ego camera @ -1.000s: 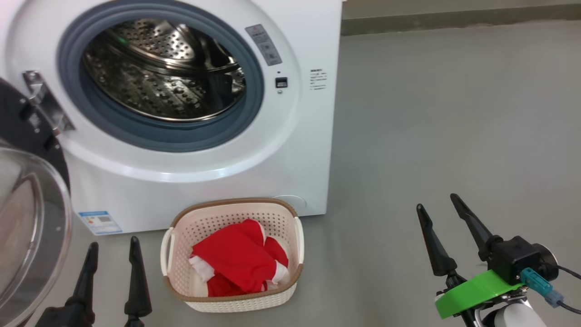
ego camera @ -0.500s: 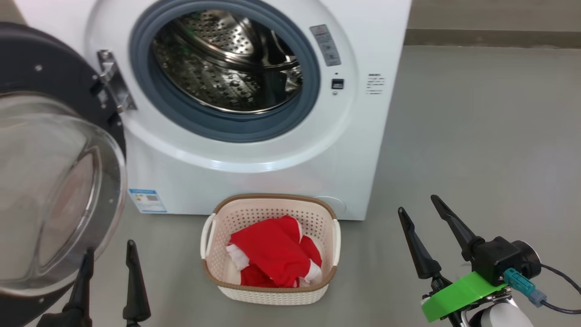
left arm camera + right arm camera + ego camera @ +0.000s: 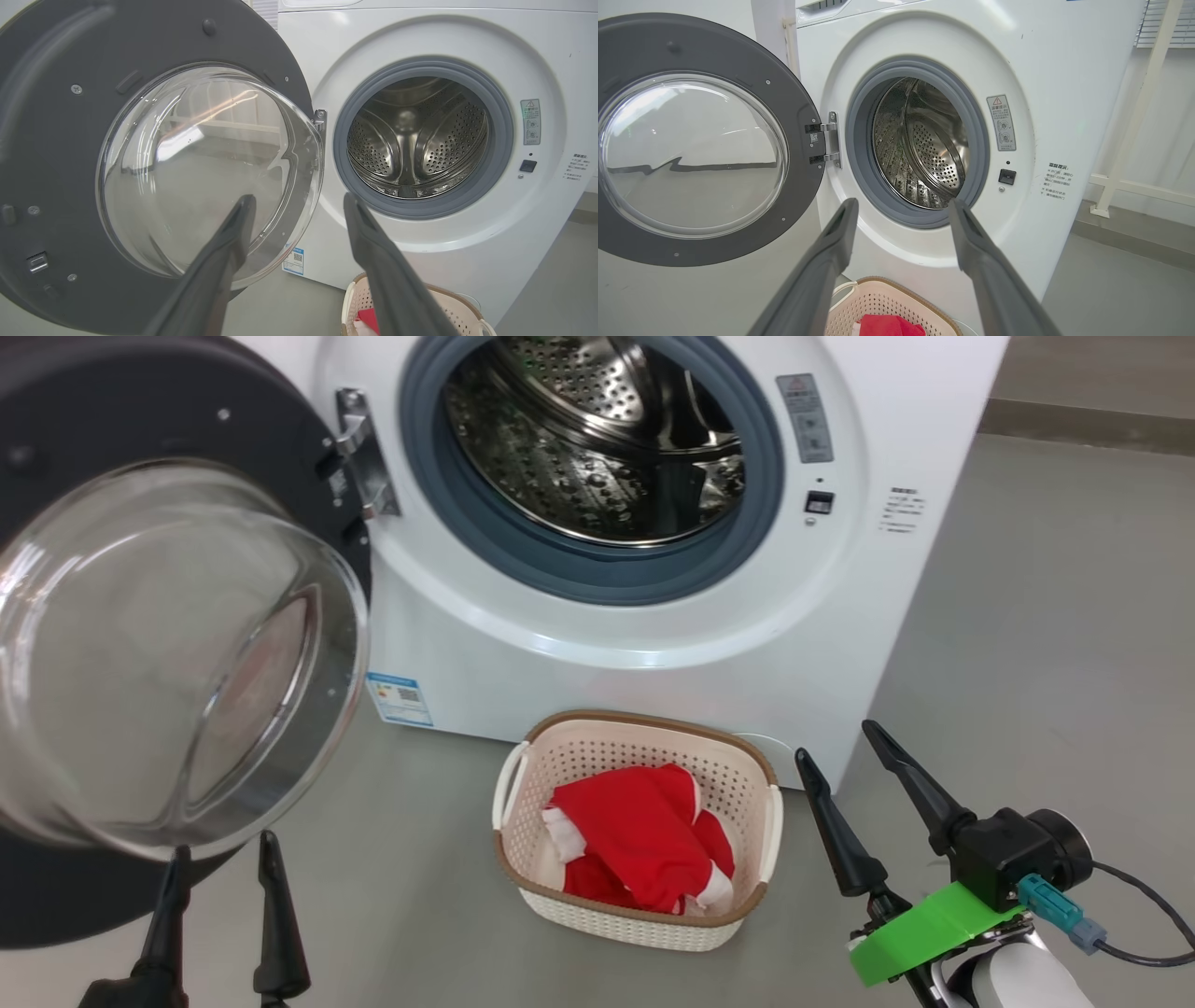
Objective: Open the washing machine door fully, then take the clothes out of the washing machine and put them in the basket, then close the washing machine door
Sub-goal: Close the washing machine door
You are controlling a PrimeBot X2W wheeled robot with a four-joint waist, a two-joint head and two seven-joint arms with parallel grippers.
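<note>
Open door (image 3: 177, 653) just beside left claw (image 3: 224, 845)

Grey floor (image 3: 1046, 616) (smooth) lies below 1 white frame (image 3: 1132, 121).

Washing machine door (image 3: 168, 653): left part cut off by left edge, head view. Washing machine (image 3: 653, 681): top beyond upper edge. Basket (image 3: 451, 303): mostly cropped by bottom edge, left wrist view. Clothes (image 3: 889, 326): sliver at bottom edge, right wrist view. Warning label (image 3: 805, 418): print unreadably small.
</note>
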